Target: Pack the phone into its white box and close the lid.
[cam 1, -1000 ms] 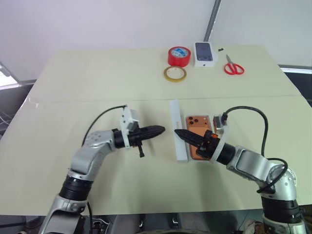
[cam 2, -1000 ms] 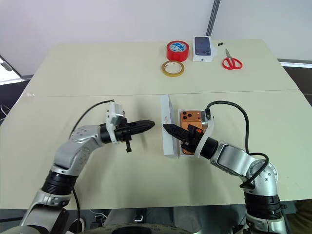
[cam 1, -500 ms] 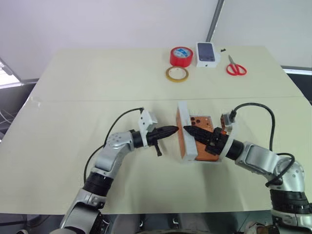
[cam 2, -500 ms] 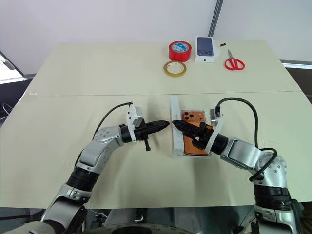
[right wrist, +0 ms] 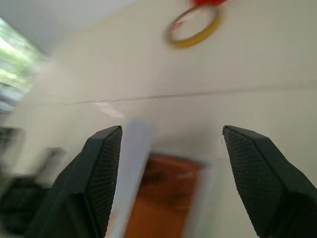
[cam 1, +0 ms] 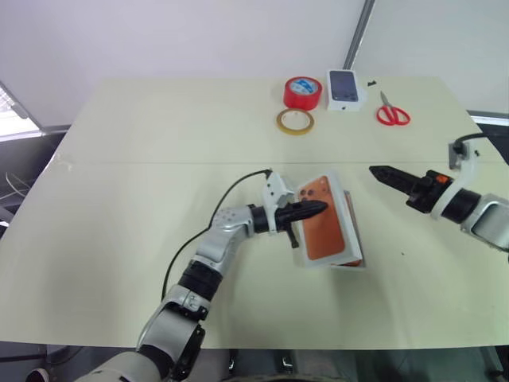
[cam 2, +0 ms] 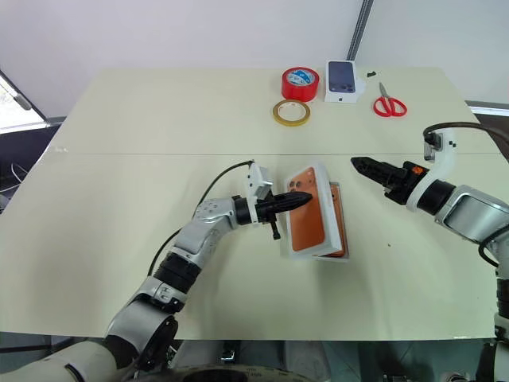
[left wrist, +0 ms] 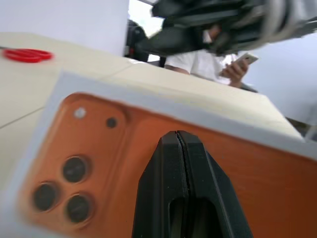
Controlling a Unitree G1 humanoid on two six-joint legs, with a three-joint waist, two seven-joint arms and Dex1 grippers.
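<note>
The phone (cam 1: pixel 321 220) is a bright orange slab lying back up, with three dark lenses clustered at its far-left corner. It lies flat in the white box (cam 1: pixel 343 208) on the tabletop, mostly hidden under the tilted white lid, which has a picture of the same orange phone printed on it.

The left claw (cam 1: pixel 320 207) is closed, its black tips pressed together against the lid's printed phone just below the lenses. The right claw (cam 2: pixel 358 164) is spread open and holds nothing, hanging above the tabletop well off to the right of the phone.

The tabletop is pale beige with a seam across it, against a plain white wall. Far beyond both claws lie a red tape roll (cam 1: pixel 302 91), a yellowish tape ring (cam 1: pixel 294 121), a small white box printed with a dark phone (cam 1: pixel 344 88) and red scissors (cam 1: pixel 392 113). No writing is readable.
</note>
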